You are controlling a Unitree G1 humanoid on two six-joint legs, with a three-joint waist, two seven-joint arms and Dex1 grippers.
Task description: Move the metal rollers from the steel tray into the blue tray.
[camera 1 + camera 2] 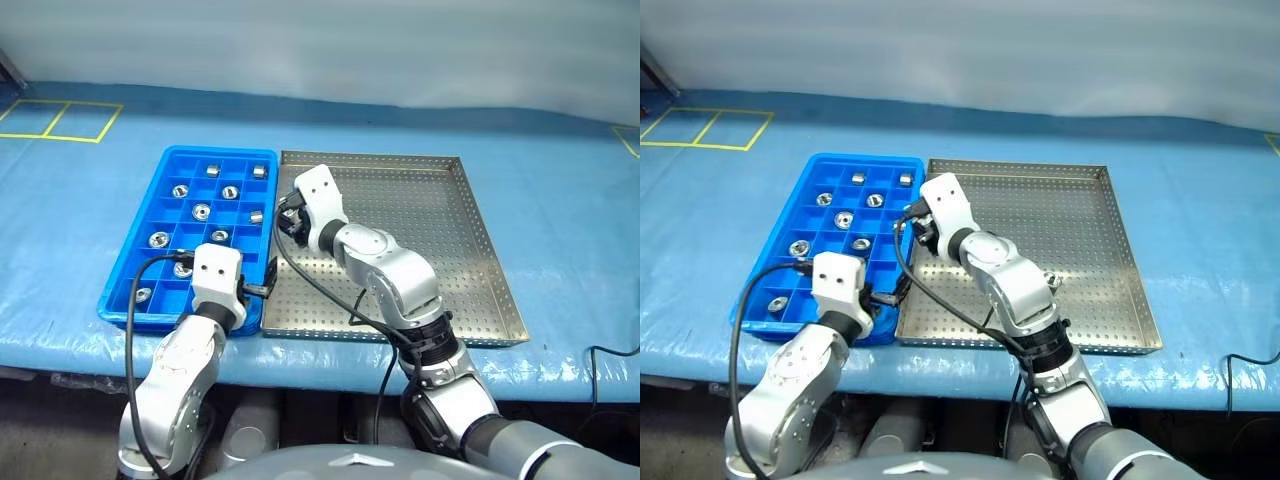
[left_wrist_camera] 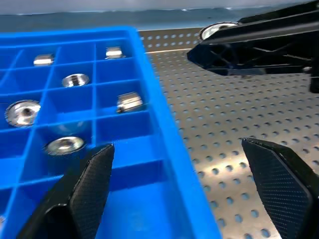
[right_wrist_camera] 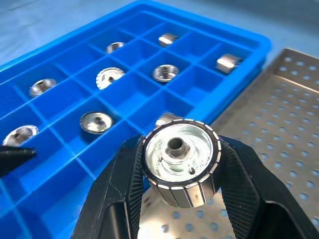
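Note:
My right gripper [image 1: 291,218] is shut on a metal roller [image 3: 180,167], a shiny ribbed cylinder with a dark hollow centre. It hangs over the left rim of the steel tray [image 1: 430,230], right beside the blue tray [image 1: 215,152]. Several metal rollers [image 1: 201,211] lie in separate compartments of the blue tray. One loose roller shows on the perforated floor of the steel tray. My left gripper [image 1: 262,290] stands open and empty at the blue tray's near right corner, straddling its wall. The left wrist view has the right gripper [image 2: 259,45] above the steel floor.
Both trays lie side by side on a blue-covered table [image 1: 560,170]. Yellow tape lines [image 1: 60,120] mark the far left. Black cables run along my arms, and another cable [image 1: 610,350] hangs at the front right edge.

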